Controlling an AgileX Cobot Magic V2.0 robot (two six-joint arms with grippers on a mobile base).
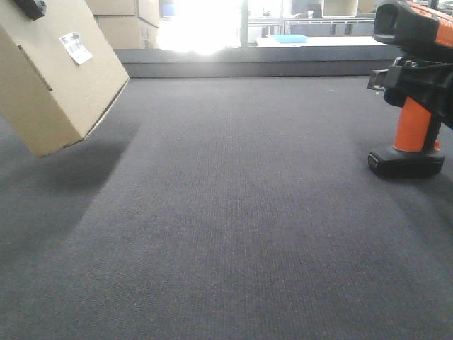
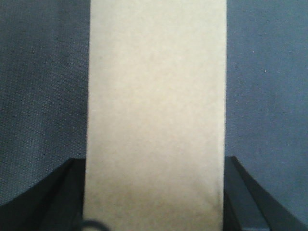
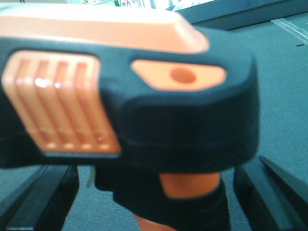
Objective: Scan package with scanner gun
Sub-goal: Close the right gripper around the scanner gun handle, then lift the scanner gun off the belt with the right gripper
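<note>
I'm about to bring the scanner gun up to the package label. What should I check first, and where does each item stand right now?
1. Left gripper holds the package: ok. Its fingers press both sides, and the box hangs tilted above the table.
2. Barcode label exposed: ok, it shows in the front view.
3. Right gripper grips the scanner gun: cannot tell. Its fingers flank the gun, but contact is hidden.
4. Scanner gun lifted: not ok, its base appears to sit on the table.
5. Scanner aimed at the label: cannot tell, the head is cut off by the frame.
</note>
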